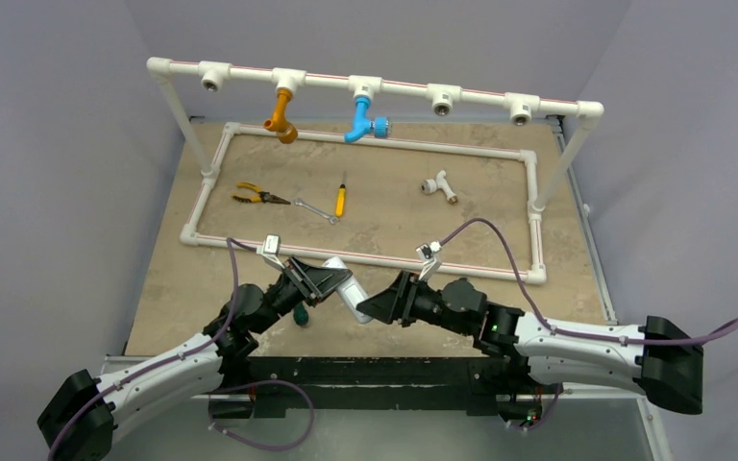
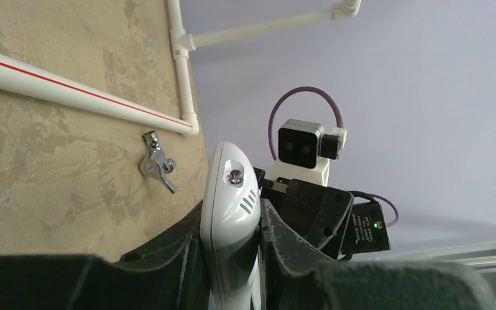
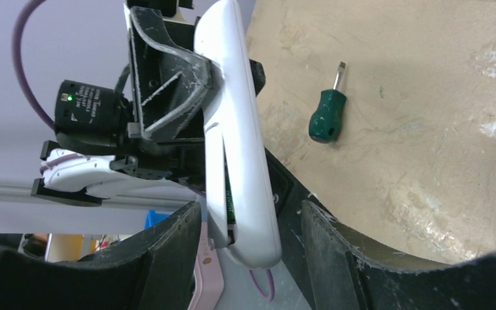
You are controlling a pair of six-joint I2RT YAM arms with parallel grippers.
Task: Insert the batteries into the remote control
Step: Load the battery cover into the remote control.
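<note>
The white remote control (image 1: 349, 291) is held up off the table between the two arms. My left gripper (image 1: 329, 281) is shut on it; in the left wrist view the remote (image 2: 231, 187) stands clamped between the gripper (image 2: 230, 206) pads. My right gripper (image 1: 369, 306) is open around the remote's other end (image 3: 236, 129), with gaps on both sides of it in the right wrist view (image 3: 248, 208). A green battery (image 3: 228, 194) shows inside the slot along the remote's back. No loose batteries are in view.
A stubby green-handled screwdriver (image 3: 326, 116) lies on the table under the left gripper (image 1: 300, 314). A white pipe frame (image 1: 365, 259) fences the far table, holding pliers (image 1: 255, 196), a wrench (image 1: 315, 208), a yellow screwdriver (image 1: 341, 199) and a tee fitting (image 1: 439, 183).
</note>
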